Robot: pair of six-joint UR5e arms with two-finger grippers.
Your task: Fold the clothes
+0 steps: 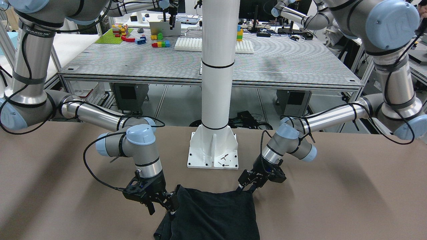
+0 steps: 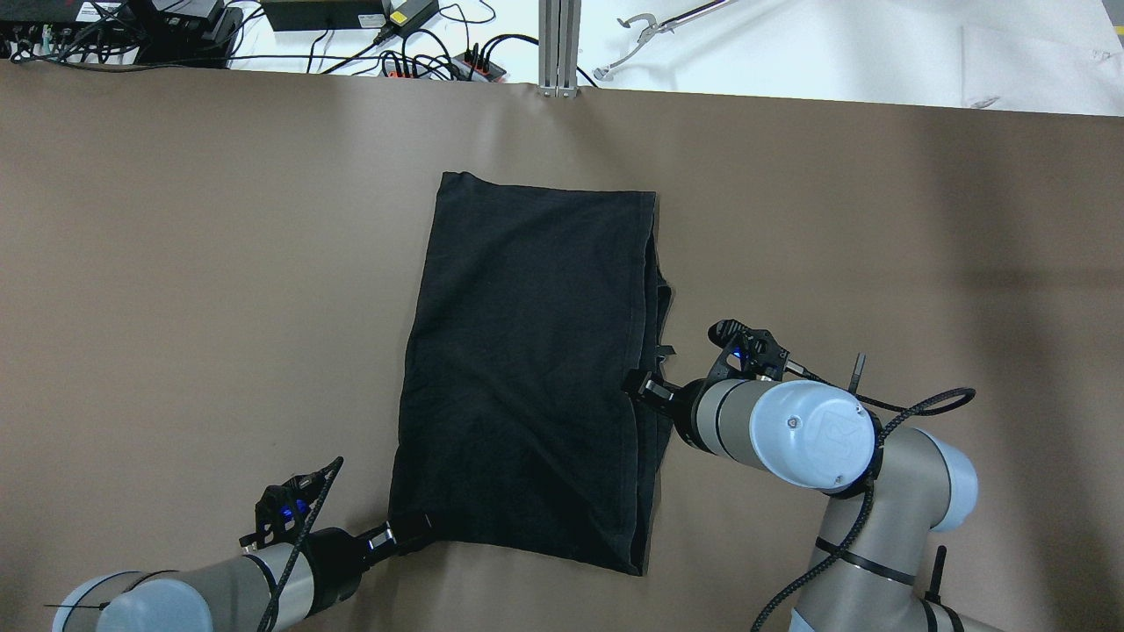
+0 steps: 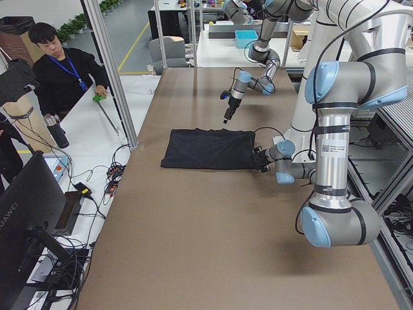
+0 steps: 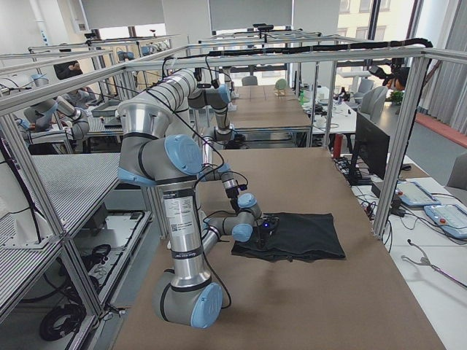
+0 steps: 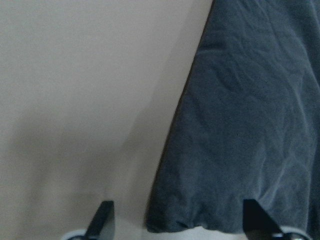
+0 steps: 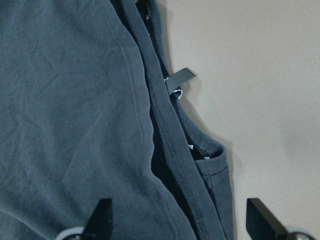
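The black garment (image 2: 527, 369) lies flat on the brown table (image 2: 176, 263), folded into a tall rectangle with doubled layers along its right edge. A small loop tag (image 6: 180, 77) sticks out of that edge. My left gripper (image 2: 402, 537) is low at the garment's near left corner, open, and the corner (image 5: 170, 220) lies between its fingers. My right gripper (image 2: 639, 389) is at the middle of the right edge, open, and the layered hem (image 6: 175, 165) lies below its fingers. In the front view the left gripper (image 1: 245, 187) is on the right and the right gripper (image 1: 170, 201) on the left.
The robot's white column base (image 1: 213, 150) stands at the near edge of the table. Cables and power strips (image 2: 351, 35) lie beyond the far edge. An operator (image 3: 61, 71) stands past that edge. Bare brown table surrounds the garment on both sides.
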